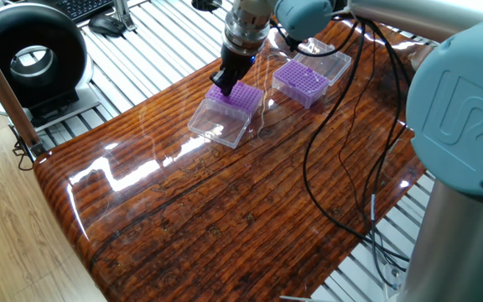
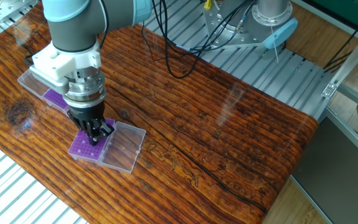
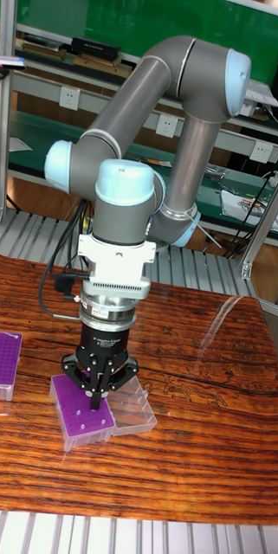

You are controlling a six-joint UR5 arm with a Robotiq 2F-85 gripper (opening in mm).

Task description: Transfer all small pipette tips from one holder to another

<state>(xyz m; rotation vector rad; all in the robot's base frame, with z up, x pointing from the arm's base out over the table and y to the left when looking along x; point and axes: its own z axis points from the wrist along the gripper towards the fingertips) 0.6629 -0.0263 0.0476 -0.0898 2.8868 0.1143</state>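
Purple box [image 3: 0, 363] far left, second purple box [image 3: 85, 418] with clear lid [image 3: 137, 409] centre. Gripper [image 3: 96, 396] tips converge just over its grid, apparently pinching one of the small pipette tips [image 3: 96, 405], not certain. Tips look light, thin, slippery; grip near the wide collar.

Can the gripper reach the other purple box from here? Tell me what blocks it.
Probably yes. The gripper stands over one purple box; the other purple box sits beside it, open-topped, with nothing between them.
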